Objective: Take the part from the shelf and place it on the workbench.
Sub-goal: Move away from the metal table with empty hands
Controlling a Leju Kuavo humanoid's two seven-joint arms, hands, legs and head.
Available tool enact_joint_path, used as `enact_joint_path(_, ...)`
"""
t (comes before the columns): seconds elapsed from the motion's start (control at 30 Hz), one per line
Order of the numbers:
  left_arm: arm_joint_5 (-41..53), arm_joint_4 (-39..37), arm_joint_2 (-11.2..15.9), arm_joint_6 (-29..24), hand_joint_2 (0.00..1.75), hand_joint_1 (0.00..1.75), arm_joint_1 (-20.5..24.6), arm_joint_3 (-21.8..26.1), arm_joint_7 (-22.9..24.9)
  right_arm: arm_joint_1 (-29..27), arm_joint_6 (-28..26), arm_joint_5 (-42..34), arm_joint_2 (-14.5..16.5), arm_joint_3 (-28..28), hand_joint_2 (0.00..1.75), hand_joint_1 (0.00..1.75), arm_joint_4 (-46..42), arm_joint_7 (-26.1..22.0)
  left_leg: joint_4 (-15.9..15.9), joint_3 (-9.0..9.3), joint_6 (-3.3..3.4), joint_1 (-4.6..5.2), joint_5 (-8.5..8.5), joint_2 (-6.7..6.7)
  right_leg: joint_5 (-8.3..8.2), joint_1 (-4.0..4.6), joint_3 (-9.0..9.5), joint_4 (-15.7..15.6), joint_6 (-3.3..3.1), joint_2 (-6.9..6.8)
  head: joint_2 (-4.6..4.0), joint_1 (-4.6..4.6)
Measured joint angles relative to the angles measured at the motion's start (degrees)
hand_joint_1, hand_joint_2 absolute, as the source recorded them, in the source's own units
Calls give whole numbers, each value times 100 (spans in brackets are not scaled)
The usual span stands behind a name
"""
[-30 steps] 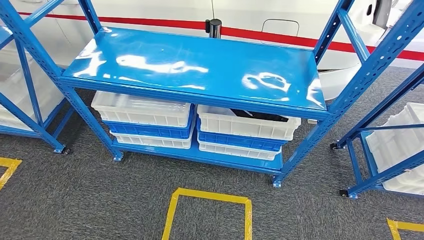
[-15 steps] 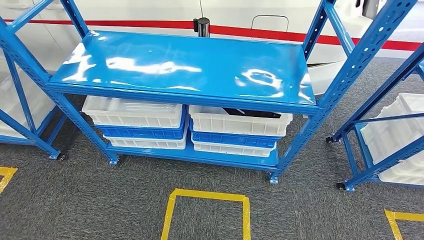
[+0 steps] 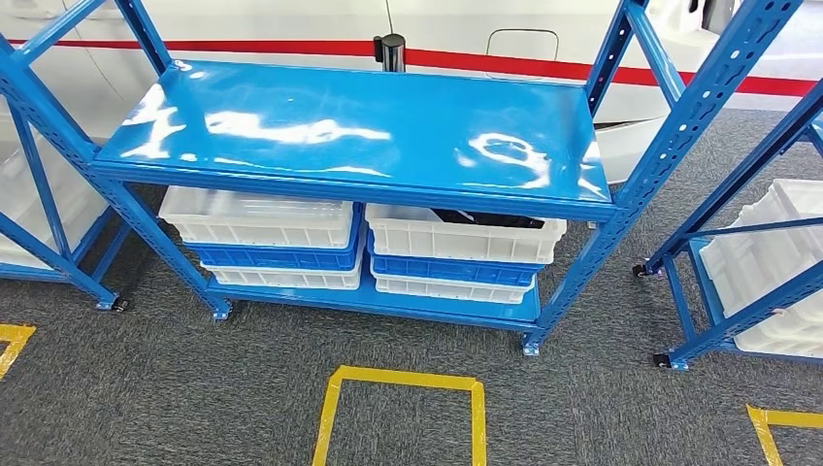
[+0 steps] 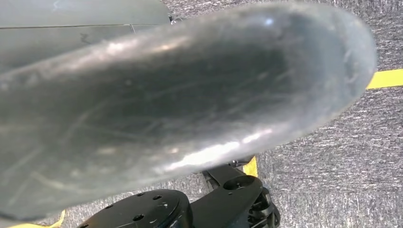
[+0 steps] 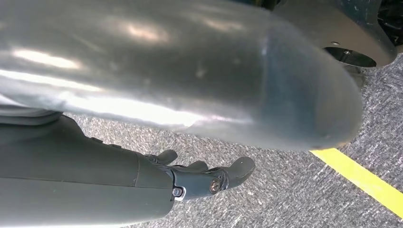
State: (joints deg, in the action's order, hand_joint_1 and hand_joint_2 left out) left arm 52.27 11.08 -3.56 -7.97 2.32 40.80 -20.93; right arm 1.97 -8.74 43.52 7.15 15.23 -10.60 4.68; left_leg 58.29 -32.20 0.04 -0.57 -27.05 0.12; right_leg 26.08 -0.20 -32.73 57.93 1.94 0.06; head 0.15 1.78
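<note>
A dark part (image 3: 485,219) lies in the upper white bin (image 3: 464,243) on the right of the blue shelf's (image 3: 369,121) lower level, mostly hidden under the top board. My right hand (image 5: 204,178) hangs over grey carpet, its dark fingers (image 5: 240,168) apart and holding nothing. In the left wrist view a blurred grey part of my left hand (image 4: 166,104) covers most of the picture, and its fingers are hidden.
White and blue bins (image 3: 257,221) are stacked on the lower left of the shelf. More blue racks with white bins stand at the left (image 3: 39,194) and at the right (image 3: 767,262). A yellow tape square (image 3: 403,382) marks the carpet in front of the shelf.
The whole head view has shifted a little, so the shelf now sits slightly further left in the picture. Nothing on the shelf has moved.
</note>
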Motion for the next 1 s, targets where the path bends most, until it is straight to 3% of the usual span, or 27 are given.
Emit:
enact_joint_path(0.4,-5,0,0,9,0,0,0,32,-8,-1,0,5,0,0,0,0,0,2,1,1,1,32,0,0,-1,-26,0,-1,1,0,0,0)
enact_joint_path(0.53,-3,2,5,11,0,0,0,39,-15,-1,0,20,10,0,0,0,-1,8,-121,71,100,17,42,6,-36,-65,37,-81,64,1,0,2)
enact_joint_path(0.6,-3,2,-7,15,0,0,4,40,-22,1,0,24,5,0,0,0,-1,9,-306,177,146,-41,127,27,78,-55,-74,148,75,1,0,-15)
enact_joint_path(0.67,-3,1,-19,20,0,0,7,40,-28,-2,0,32,-3,0,0,0,0,10,-366,204,149,-81,157,51,353,-88,-422,812,75,1,0,-29)
enact_joint_path(0.73,-3,0,-24,21,0,0,7,42,-33,-22,0,39,-15,0,0,0,0,15,-364,200,112,-119,147,64,507,-150,-728,1358,144,-1,0,-26)
enact_joint_path(0.77,-3,0,-27,21,0,0,6,43,-34,-34,0,44,-22,0,0,0,0,17,-361,205,74,-149,137,64,458,-188,-737,1348,218,-3,0,-25)
enact_joint_path(0.8,-3,0,-31,21,0,0,6,44,-35,-42,0,50,-32,0,0,0,0,19,-352,214,22,-189,122,62,332,-234,-629,1117,315,-10,0,-27)
enact_joint_path(0.87,-7,4,-23,21,0,0,4,50,-35,-36,1,65,-30,-1,0,0,1,20,-289,219,-125,-253,54,60,51,-316,-242,366,501,-47,0,-45)
enact_joint_path(0.9,-12,8,-16,20,0,0,3,57,-35,-29,2,71,-30,-1,0,0,1,20,-250,218,-205,-262,4,63,-17,-333,-97,109,497,-49,0,-56)
enact_joint_path(0.93,-19,11,-9,19,0,0,4,65,-36,-25,3,78,-19,-1,0,0,1,20,-224,221,-268,-259,-42,67,-27,-335,-22,-12,436,-46,0,-66)
enact_joint_path(1.0,-39,14,-17,19,0,0,8,78,-40,-26,4,87,-26,0,0,0,0,23,-240,261,-333,-264,-92,72,29,-306,-18,25,218,-6,0,-62)
